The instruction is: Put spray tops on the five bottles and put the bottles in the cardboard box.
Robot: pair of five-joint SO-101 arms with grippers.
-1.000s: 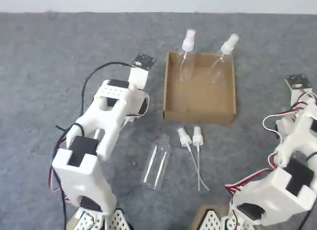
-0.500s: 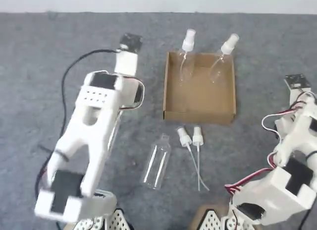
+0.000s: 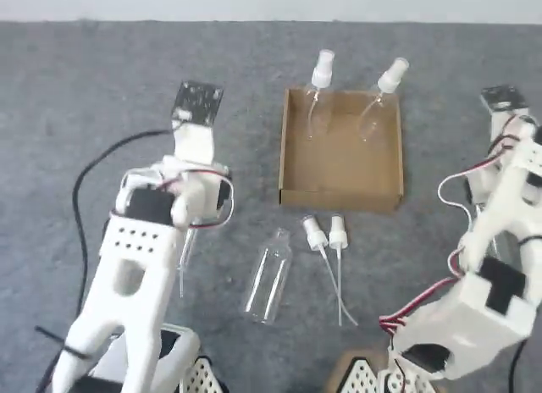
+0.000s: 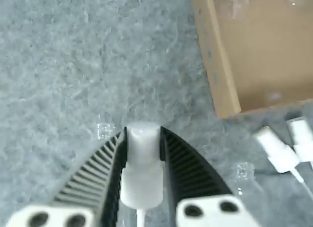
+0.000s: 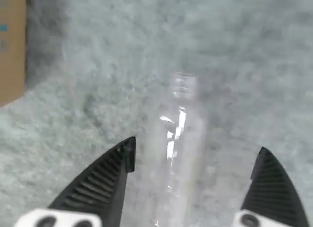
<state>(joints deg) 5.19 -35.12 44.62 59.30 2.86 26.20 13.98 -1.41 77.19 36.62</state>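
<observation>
Left claw [image 4: 143, 133] raised, wrist view: spray top [image 4: 142, 178] gripped

Brown box [image 3: 340, 197], white top [image 4: 142, 174], seemingly clear bottle [image 5: 178, 139]

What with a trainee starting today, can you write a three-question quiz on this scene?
1. True or false: the left gripper is shut on a spray top.
2. How many capped bottles lie in the cardboard box?
3. The right gripper is open over: A) a clear bottle, B) a spray top, C) the box?
Key: 1 true; 2 two; 3 A.
</observation>
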